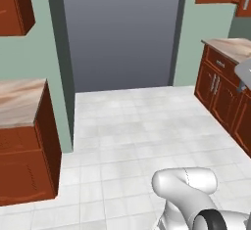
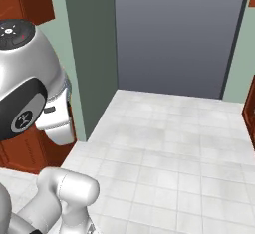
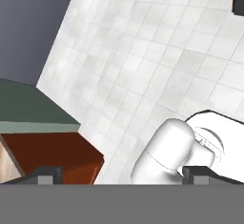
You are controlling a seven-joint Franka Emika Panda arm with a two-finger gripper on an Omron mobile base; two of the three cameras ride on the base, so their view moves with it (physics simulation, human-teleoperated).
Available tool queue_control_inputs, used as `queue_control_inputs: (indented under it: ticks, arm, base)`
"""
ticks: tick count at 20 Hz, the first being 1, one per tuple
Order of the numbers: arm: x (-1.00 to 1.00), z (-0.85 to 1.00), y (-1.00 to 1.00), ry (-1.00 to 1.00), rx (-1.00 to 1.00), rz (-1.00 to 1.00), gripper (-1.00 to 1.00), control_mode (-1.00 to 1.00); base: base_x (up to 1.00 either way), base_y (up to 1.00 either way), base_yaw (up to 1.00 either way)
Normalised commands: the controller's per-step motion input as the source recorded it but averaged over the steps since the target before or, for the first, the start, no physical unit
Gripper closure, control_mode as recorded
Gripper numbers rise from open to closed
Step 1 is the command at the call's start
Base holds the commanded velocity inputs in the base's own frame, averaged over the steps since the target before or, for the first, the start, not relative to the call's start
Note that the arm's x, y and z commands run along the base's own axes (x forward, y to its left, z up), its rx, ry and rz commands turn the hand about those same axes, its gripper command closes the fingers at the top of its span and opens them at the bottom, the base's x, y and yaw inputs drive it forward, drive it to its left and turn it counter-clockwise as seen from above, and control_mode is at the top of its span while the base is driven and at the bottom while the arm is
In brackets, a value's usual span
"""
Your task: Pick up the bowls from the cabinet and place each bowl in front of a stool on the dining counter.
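**Jaws apart over bare floor, nothing held**

In the hand view the jaws (image 3: 121, 174) stand wide apart at the bottom of the frame, one dark fingertip (image 3: 45, 174) at lower left and the other at lower right, with nothing between them. Past them lies the white tiled floor (image 3: 143, 51). At lower left of that view sits a reddish-brown base unit (image 3: 52, 154), against a green wall.

In the left base view the arm (image 1: 188, 195) rises at lower right. A marble desk (image 1: 19, 99) on a red-brown base is at middle left, a wall cabinet (image 1: 14, 6) at upper left, a drawer cabinet (image 1: 220, 89) with silver handles at right. A grey doorway (image 1: 120, 33) fills the top centre. I cannot tell where the bowls are.
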Motion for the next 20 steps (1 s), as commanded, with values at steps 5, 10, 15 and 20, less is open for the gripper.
queue_control_inputs:
  ticks: [5,10,15,20]
  arm:
    - [0.0,0.0,0.0,0.0,0.0,0.0,-1.0,1.0]
    - [0.0,0.0,0.0,0.0,0.0,0.0,-1.0,1.0]
    - [0.0,0.0,0.0,0.0,0.0,0.0,-1.0,1.0]
    - [0.0,0.0,0.0,0.0,0.0,0.0,-1.0,1.0]
  base:
    - [1.0,0.12,0.0]
    - [1.0,0.02,0.0]
    - [1.0,0.0,0.0]
    - [1.0,0.0,0.0]
